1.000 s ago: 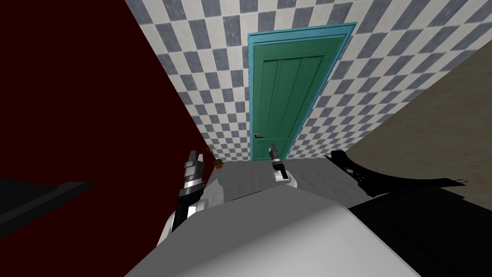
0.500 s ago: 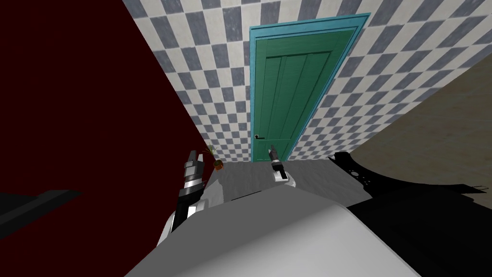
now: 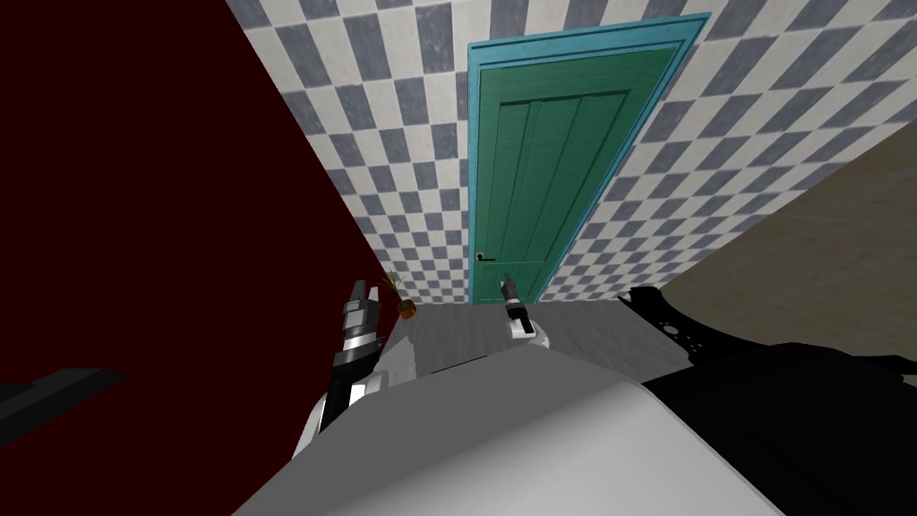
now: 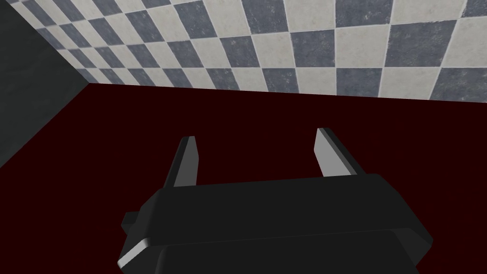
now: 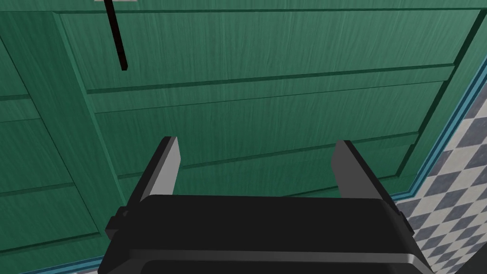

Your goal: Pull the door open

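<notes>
A green panelled door (image 3: 546,170) in a teal frame stands shut in the checkered wall ahead. Its small black lever handle (image 3: 484,258) sits low on the door's left side. My right gripper (image 3: 507,285) is held out toward the door, below and a little right of the handle, some way short of the panel. In the right wrist view the green door (image 5: 266,104) lies beyond the open right gripper (image 5: 257,152), nothing between the fingers, and the black lever handle (image 5: 116,38) shows off to one side. My left gripper (image 3: 363,294) hangs by the dark red wall, open and empty (image 4: 257,142).
A dark red wall (image 3: 161,224) runs close along my left. A small potted plant (image 3: 405,303) stands in the corner by the door. A black fixture (image 3: 681,336) juts out on my right under a tan wall (image 3: 824,242). Grey floor (image 3: 466,331) lies before the door.
I have moved nearer the door; it looks larger and the handle sits closer to my right gripper. Both grippers hold the same pose.
</notes>
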You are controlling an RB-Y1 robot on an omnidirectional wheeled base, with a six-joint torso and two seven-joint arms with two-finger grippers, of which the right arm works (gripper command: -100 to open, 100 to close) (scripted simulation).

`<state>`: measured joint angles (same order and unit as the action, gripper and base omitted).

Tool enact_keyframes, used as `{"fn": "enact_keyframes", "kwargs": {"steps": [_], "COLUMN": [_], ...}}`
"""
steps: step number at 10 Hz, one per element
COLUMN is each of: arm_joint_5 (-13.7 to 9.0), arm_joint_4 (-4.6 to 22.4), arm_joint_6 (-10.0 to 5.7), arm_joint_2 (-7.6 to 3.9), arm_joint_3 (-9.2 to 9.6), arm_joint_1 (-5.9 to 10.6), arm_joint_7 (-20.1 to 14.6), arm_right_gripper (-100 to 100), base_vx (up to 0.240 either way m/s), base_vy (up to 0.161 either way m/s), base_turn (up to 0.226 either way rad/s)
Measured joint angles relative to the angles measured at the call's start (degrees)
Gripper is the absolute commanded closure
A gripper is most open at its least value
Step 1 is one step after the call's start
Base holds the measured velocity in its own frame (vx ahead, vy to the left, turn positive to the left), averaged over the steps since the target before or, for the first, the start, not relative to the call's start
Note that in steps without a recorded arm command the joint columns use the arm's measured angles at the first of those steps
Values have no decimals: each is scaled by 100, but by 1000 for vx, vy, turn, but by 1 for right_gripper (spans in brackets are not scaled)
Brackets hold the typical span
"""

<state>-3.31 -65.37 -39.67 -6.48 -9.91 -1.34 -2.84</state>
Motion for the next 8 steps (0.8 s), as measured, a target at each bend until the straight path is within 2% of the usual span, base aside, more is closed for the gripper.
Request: {"fn": "enact_keyframes", "kwargs": {"steps": [6,8], "arm_joint_5": [-72,-86], "arm_joint_4": [1019,1176], "arm_joint_6": [-266,-264], "arm_joint_2": [-47,-21], "arm_joint_3": [-99,-121], "arm_joint_1": [379,444], "arm_joint_7": [48,90], "arm_right_gripper": [-100,-100], "base_vx": [90,62], "base_vy": [-10,-6], "base_turn": [18,9]}}
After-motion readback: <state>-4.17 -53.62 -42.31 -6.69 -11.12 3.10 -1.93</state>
